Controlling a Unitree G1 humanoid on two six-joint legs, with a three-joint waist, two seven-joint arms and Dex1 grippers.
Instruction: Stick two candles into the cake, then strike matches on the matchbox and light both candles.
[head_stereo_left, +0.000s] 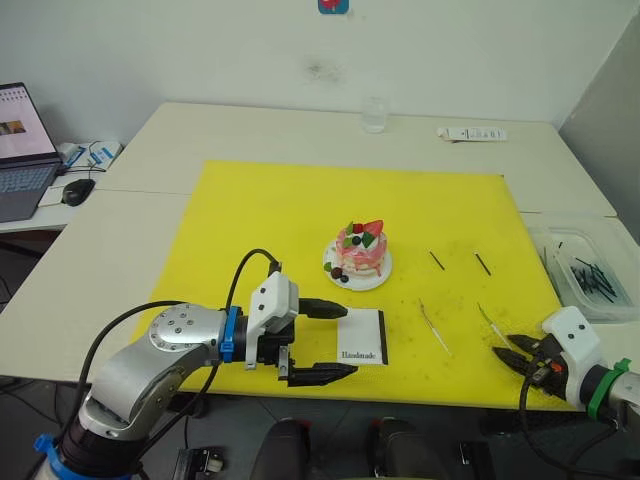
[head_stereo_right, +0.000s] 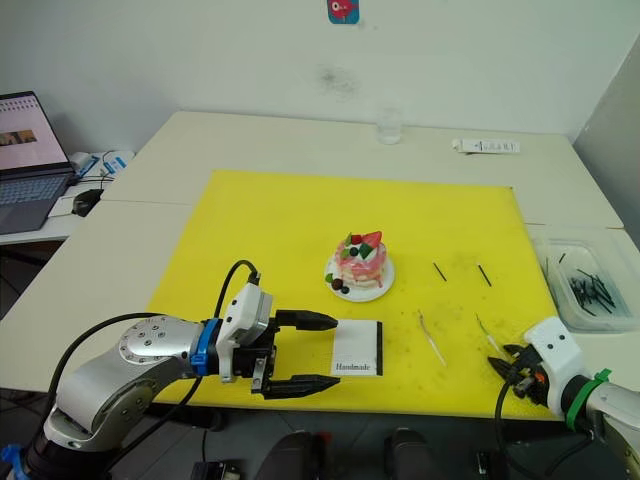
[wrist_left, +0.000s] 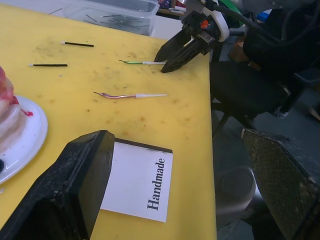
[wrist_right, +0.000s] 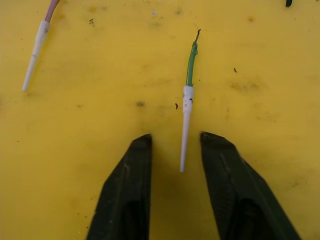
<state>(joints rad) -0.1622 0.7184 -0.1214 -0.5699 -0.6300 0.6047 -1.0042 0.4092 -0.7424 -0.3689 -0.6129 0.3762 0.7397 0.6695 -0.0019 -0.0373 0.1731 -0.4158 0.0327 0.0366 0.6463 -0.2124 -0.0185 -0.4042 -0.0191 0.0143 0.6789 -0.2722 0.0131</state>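
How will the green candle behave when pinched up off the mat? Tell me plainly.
The green candle is very thin and lies flat on the yellow mat, so it may roll or slip aside as the right gripper closes. Its slender white spike looks light and probably snaps easily.

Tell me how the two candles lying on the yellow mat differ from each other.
The green candle has a green stem; the pink candle has a pinkish-purple one. The green candle lies with its white tip between the open jaws of the right gripper; the pink candle lies apart, nearer the matchbox, with nothing around it. Both are thin, have white pointed ends and lie flat, not yet in the cake.
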